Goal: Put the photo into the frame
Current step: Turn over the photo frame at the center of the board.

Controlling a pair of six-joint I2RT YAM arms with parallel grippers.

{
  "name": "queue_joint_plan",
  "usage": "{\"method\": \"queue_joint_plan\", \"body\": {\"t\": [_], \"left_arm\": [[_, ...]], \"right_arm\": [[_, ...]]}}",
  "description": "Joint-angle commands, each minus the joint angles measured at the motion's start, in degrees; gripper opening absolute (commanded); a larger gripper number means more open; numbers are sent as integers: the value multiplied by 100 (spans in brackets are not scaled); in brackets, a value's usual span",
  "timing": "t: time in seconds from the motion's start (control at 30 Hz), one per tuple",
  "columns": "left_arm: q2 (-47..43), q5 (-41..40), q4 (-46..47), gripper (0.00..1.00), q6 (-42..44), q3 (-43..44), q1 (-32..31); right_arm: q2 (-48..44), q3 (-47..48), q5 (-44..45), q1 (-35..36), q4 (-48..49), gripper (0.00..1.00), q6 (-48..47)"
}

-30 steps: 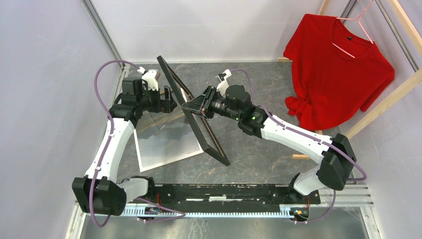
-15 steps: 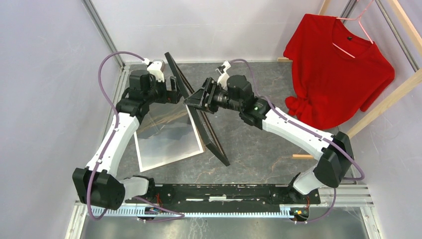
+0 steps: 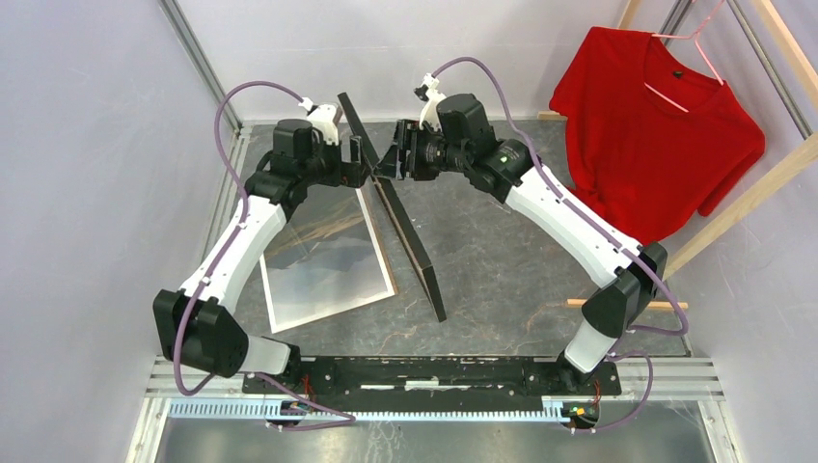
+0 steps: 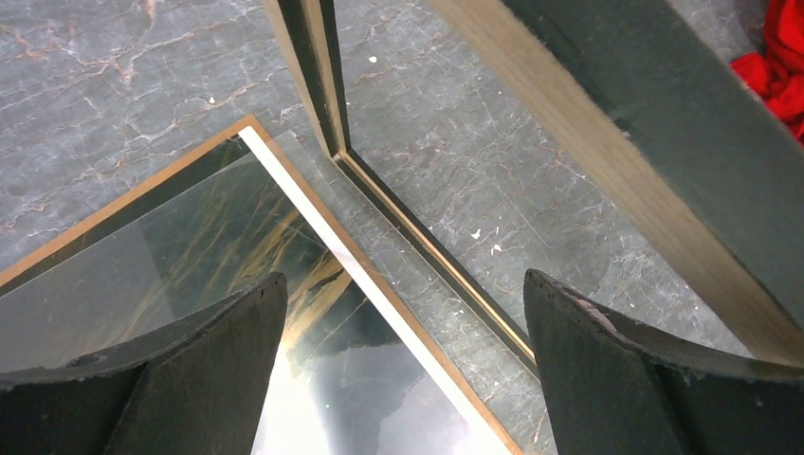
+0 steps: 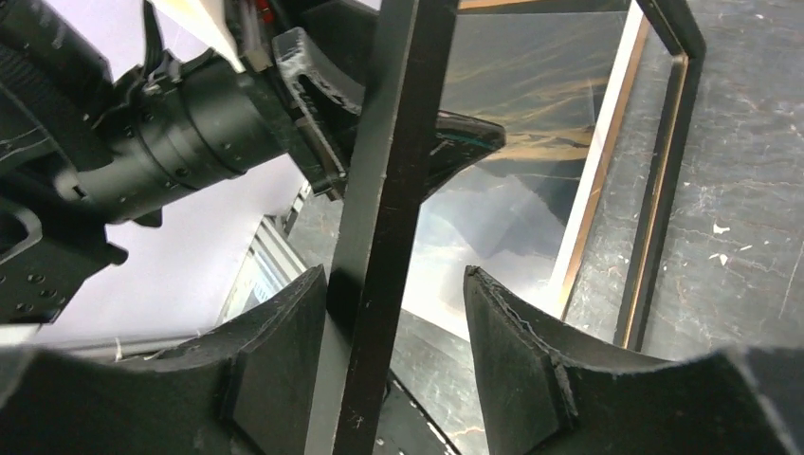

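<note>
The frame (image 3: 407,239) stands on its lower edge on the table, nearly upright, black face to the right and wood back to the left. My right gripper (image 3: 390,162) is open around its top rail (image 5: 398,142). The rail leans on the left finger (image 5: 275,360), with a gap to the other. My left gripper (image 3: 359,159) is wide open just behind the top rail, on the wood side (image 4: 588,123), gripping nothing. The photo (image 3: 323,265) lies flat left of the frame, dark golden sky and pale mountains (image 4: 237,246), also visible through the frame (image 5: 512,114).
A glossy clear sheet seems to lie over the photo, and a brown board edge (image 4: 114,213) shows beside it. A red shirt (image 3: 656,135) hangs on a wooden rack at the right. Enclosure walls and a metal post (image 3: 198,58) close in the left and back.
Both grippers moved toward the back wall and the frame tipped up steeper. My right gripper, shut on the top rail a second ago, has opened. The left stayed open.
</note>
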Motion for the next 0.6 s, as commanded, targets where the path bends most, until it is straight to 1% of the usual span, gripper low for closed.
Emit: {"method": "queue_joint_plan", "body": {"t": [0.0,0.2,0.4,0.47,0.57], "left_arm": [[177,-51,291,100,136,293,-87],[593,-23,213,100,283,658,-244],[973,-48,56,100,420,1031,-416],[1023,-55,26,100,498,1050,-447],[1030,-189,-70,100,598,939,-448]], "right_arm": [[191,450,161,-178,-810,58,-865],[138,618,276,-394,-1050,54,-1264],[95,651,155,-709,-1349,54,-1568],[28,574,275,-840,-1442,51,-1644],[-212,243,775,-975,-1445,41,-1819]]}}
